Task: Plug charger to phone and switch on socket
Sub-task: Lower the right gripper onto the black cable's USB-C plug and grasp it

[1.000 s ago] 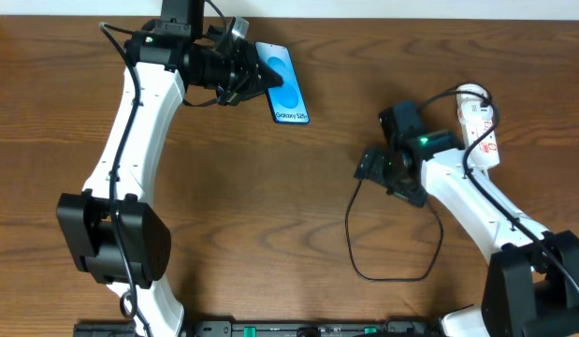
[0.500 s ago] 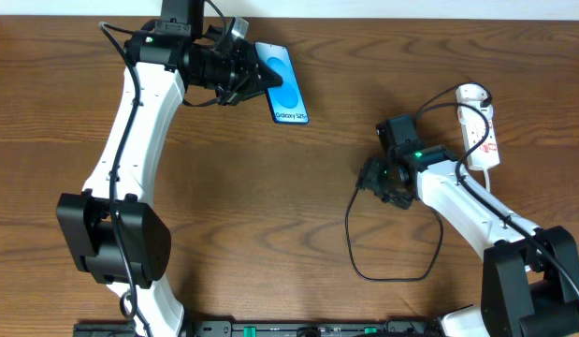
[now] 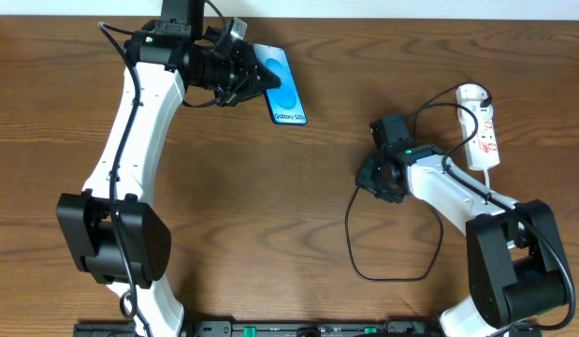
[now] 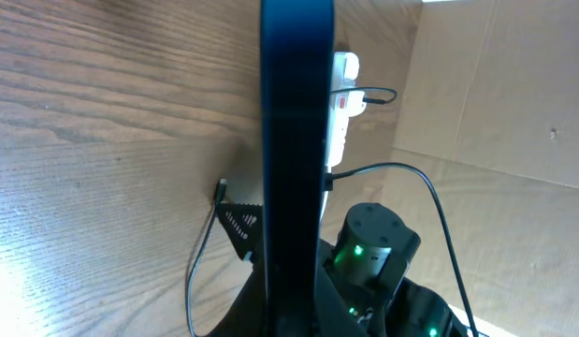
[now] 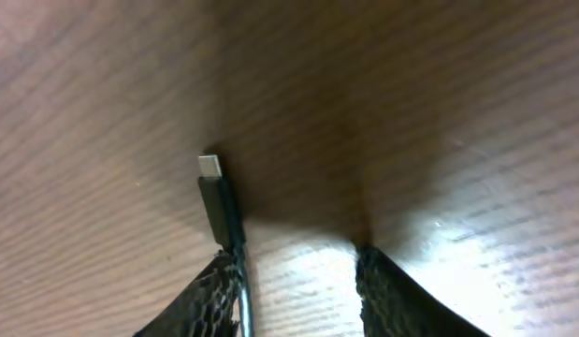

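Note:
The phone, its blue-and-white screen lit, is held off the table at the back by my left gripper, which is shut on its edge. Seen from the left wrist, it is a dark edge-on bar. The charger cable loops over the table, and its plug tip lies flat on the wood. My right gripper is down over that tip. Its jaws stand apart, with the cable running along the inside of the left finger and not pinched. The socket lies at the right.
The socket's black cord arcs over to my right arm. The left wrist view also shows the socket and the right arm beyond the phone. The table is brown wood.
My right gripper has moved left and down onto the charger's tip, and its jaws have narrowed from wide open. The left arm and the phone have barely moved.

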Robot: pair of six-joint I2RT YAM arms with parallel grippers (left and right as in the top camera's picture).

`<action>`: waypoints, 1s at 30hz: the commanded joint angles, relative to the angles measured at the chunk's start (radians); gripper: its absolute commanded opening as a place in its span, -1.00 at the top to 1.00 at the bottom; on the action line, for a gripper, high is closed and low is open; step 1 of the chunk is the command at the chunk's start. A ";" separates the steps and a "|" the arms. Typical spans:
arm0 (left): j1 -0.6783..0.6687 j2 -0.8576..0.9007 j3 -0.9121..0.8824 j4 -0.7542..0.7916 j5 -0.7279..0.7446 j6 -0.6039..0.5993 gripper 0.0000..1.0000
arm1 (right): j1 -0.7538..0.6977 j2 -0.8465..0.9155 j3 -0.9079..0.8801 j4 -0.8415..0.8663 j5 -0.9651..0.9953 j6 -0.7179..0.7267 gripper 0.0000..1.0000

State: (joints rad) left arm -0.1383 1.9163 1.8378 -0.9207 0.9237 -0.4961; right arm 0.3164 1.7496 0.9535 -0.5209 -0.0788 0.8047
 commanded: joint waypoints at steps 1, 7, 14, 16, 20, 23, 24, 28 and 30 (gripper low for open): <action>0.005 -0.027 0.009 -0.002 0.017 0.017 0.86 | 0.005 0.009 -0.003 0.014 -0.003 0.010 0.22; 0.005 -0.027 0.009 -0.002 0.017 0.017 0.86 | 0.005 0.009 -0.003 0.039 -0.019 0.009 0.21; 0.005 -0.027 0.009 -0.002 0.017 0.016 0.86 | 0.010 0.028 -0.004 0.039 -0.029 0.010 0.31; 0.005 -0.027 0.009 -0.002 0.017 0.017 0.85 | 0.011 0.045 -0.004 0.047 -0.029 0.010 0.30; 0.005 -0.027 0.009 -0.002 0.017 0.016 0.85 | 0.011 0.065 -0.004 0.058 -0.052 0.010 0.37; 0.005 -0.027 0.009 -0.002 0.017 0.016 0.86 | 0.011 0.065 -0.004 0.058 -0.056 0.010 0.46; 0.005 -0.027 0.009 -0.002 0.017 0.016 0.86 | 0.011 0.065 -0.004 0.058 -0.056 0.010 0.50; 0.005 -0.027 0.009 -0.002 0.017 0.016 0.86 | 0.011 0.065 -0.004 0.057 -0.056 0.010 0.60; 0.005 -0.027 0.009 -0.002 0.017 0.016 0.86 | 0.011 0.065 -0.004 0.053 -0.067 0.010 0.61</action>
State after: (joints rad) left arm -0.1383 1.9163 1.8378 -0.9215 0.9173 -0.4961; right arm 0.3164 1.7775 0.9596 -0.4553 -0.1310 0.8078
